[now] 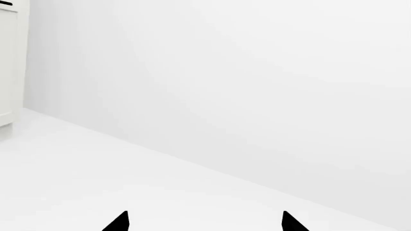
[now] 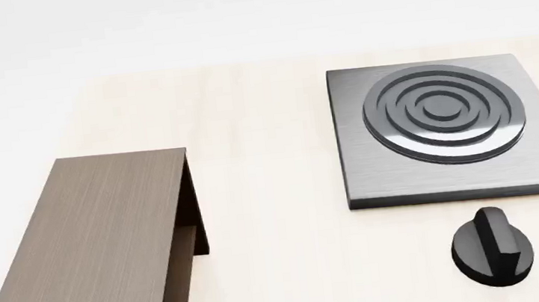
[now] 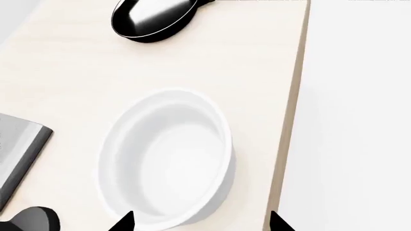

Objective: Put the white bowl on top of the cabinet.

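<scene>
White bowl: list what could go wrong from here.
The white bowl sits close to the table edge; a clumsy approach by the right gripper could nudge it off. The frying pan and black knob lie nearby and could get bumped. The head view shows the cabinet but not the bowl, so the carry may be poorly seen.

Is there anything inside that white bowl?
No. The right wrist view looks down into the white bowl: smooth and empty. Its near rim ends just inside the picture's edge, and what lies beneath it on the wooden table is hidden.
</scene>
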`<state>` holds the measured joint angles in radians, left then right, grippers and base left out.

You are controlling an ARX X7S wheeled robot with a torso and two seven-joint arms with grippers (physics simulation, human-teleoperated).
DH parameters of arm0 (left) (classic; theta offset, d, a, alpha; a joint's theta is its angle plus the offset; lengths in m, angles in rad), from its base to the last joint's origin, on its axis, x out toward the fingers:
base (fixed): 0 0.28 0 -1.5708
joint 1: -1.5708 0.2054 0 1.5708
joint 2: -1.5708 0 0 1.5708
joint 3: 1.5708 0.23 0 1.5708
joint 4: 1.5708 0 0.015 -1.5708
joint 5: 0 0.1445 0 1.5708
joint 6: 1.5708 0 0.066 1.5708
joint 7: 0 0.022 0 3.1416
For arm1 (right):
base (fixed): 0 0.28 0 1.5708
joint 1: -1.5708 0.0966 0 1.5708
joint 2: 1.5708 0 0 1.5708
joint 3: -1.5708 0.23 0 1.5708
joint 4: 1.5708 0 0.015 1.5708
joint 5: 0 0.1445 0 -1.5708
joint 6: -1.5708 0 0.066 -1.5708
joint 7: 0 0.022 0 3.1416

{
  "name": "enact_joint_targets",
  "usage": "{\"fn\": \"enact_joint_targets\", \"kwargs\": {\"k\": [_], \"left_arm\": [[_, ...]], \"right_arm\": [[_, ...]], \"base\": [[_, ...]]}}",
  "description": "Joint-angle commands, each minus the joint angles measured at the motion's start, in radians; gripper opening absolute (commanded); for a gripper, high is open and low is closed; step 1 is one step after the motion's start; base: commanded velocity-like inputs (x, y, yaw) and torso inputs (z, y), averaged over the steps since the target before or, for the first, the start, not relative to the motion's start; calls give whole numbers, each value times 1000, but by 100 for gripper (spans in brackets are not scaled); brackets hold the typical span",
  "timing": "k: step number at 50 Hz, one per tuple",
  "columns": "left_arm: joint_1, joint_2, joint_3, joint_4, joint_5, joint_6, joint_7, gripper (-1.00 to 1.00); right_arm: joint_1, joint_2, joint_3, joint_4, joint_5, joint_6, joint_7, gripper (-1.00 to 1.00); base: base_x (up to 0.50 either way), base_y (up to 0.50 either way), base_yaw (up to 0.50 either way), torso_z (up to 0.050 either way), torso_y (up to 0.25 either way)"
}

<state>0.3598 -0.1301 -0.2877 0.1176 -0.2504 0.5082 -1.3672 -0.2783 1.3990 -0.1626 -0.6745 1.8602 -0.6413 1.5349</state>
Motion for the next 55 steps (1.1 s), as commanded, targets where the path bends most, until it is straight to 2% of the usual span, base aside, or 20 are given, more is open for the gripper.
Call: {"fn": "enact_joint_targets", "kwargs": {"k": [1, 7, 12, 19, 36, 48, 55], "left_arm": [[1, 0, 0, 0, -1, 1, 0, 100], [0, -1, 1, 0, -1, 0, 0, 100], [1, 0, 0, -2, -3, 2, 1, 100], [1, 0, 0, -2, -3, 2, 0, 100], [-2, -1, 3, -2, 2, -3, -1, 100], [-1, -2, 3, -1, 3, -4, -1, 100], [-2, -3, 3, -2, 3, -5, 0, 100]], "right_arm": [[94, -16, -32, 31, 21, 62, 9, 100], [166, -12, -57, 49, 38, 108, 28, 100], [256, -6, -134, 65, 51, 116, 31, 100], [238, 14, -148, 89, 69, 76, 11, 100], [408, -58, -207, 190, 86, 225, 26, 100], [598, -79, -370, 260, 98, 280, 32, 100], [664, -106, -395, 345, 130, 340, 13, 100]], "base": [[0, 0, 0, 0, 0], [0, 0, 0, 0, 0], [0, 0, 0, 0, 0], [0, 0, 0, 0, 0], [0, 0, 0, 0, 0], [0, 0, 0, 0, 0], [0, 0, 0, 0, 0]]}}
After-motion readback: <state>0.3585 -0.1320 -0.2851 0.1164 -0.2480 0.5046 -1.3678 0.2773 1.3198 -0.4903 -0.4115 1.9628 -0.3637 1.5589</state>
